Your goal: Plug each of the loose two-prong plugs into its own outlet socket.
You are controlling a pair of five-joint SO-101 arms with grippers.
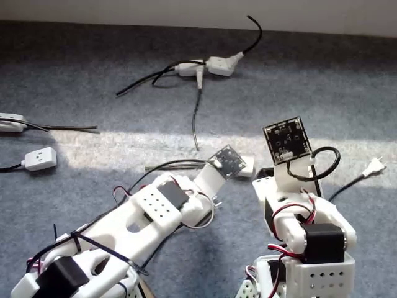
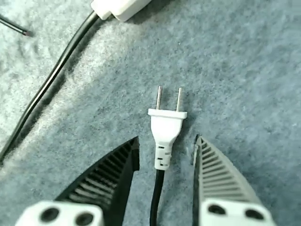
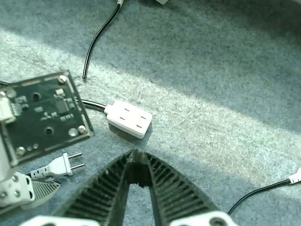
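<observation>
left gripper open around a loose plug, right gripper closed by the socket block

my left gripper point(image 2: 167, 141) hangs open just above the grey-blue carpet point(image 2: 244, 61). its two ribbed fingers point(image 2: 120, 165) are spread to either side of a white two-prong plug point(image 2: 166, 123). the plug lies flat between the fingertips, prongs pointing away from me, and its black cord point(image 2: 156, 197) runs back under my wrist. neither finger looks to be touching it, but the gaps are narrow and i can't be sure. well ahead of the prongs is the end of a white plastic outlet socket block point(image 2: 120, 7), with its black lead point(image 2: 51, 80) trailing off to one side.

my right gripper point(image 3: 136, 157) is closed, fingertips pressed together with nothing between them. that socket block point(image 3: 128, 118) lies just ahead of its tips, slots facing up. to one side of the tips is the dark camera board point(image 3: 42, 110) on my left wrist, with the plug point(image 3: 63, 165) lying under it. well off to the other side is a second white plug point(image 3: 295, 176) on a black cord.

from above, the second plug point(image 1: 374, 166) lies out past my right arm point(image 1: 304, 230). a cluster of white sockets point(image 1: 208, 66) sits far ahead of both grippers. a single white socket point(image 1: 39, 159) lies out beyond my left arm point(image 1: 155, 211).
</observation>
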